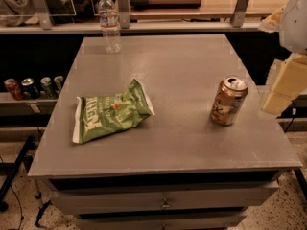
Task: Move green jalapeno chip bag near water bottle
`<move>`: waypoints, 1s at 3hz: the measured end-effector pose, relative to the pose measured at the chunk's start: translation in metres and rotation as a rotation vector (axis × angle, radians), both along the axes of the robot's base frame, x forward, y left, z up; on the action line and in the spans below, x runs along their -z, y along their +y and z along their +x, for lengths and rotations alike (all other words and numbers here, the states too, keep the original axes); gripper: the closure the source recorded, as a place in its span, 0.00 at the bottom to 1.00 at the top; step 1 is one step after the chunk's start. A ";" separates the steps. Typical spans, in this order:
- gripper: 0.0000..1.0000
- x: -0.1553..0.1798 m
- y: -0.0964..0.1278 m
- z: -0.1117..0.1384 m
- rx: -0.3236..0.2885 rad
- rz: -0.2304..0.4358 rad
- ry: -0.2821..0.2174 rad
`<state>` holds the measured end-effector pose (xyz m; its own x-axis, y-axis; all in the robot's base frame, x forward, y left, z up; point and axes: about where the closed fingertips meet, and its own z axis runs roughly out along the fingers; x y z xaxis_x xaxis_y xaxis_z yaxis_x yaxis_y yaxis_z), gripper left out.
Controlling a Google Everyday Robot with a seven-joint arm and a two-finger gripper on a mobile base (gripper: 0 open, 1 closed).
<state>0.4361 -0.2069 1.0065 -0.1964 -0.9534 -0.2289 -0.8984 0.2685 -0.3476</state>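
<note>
The grey table [192, 61] holds everything. The gripper [284, 86] hangs beyond its right edge, and whether it is wide or narrow cannot be told. The green jalapeno chip bag [111, 113] lies flat front-left, well apart from the water bottle [110, 22], which stands upright at the far-left edge. A pinch on a raised crinkle should suit. The reach should clear the can [229, 101] on the right.

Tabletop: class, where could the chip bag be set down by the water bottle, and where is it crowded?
Bare grey table lies right of the water bottle and between it and the green jalapeno chip bag. Tightest around the can, with the gripper off the right edge.
</note>
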 end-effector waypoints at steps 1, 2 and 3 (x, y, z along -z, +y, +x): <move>0.00 0.000 0.000 0.000 0.000 0.000 0.000; 0.00 -0.004 0.013 0.006 -0.026 0.016 -0.005; 0.00 -0.007 0.043 0.018 -0.086 0.069 -0.003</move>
